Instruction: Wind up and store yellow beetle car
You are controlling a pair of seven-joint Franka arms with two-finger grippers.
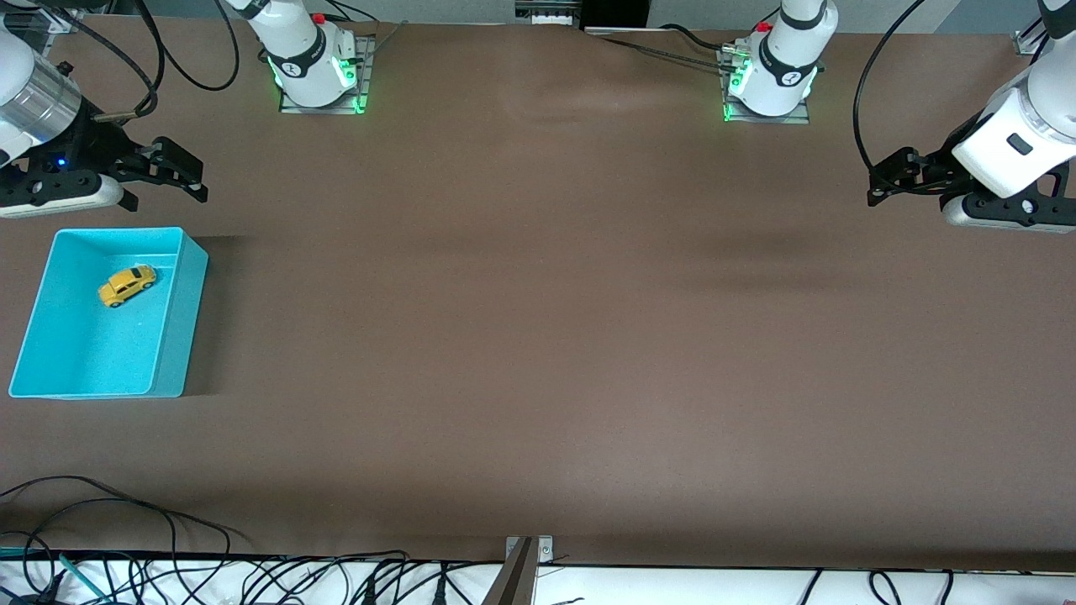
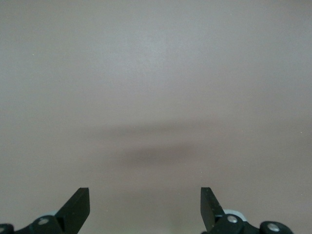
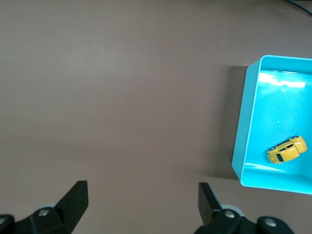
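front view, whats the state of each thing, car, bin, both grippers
car: on its wheels in the bin, not held
bin: upright at the right arm's end of the table, holding only the car
right gripper: open, empty, above the table by the bin
left gripper: open, empty, over bare table at the left arm's end

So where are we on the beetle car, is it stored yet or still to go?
Storing looks done: the yellow beetle car sits on its wheels inside the turquoise bin at the right arm's end of the table. Nothing is in hand: the right gripper hangs open over bare table beside the bin, and the left gripper waits open at its own end. Whether the car was wound cannot be seen.
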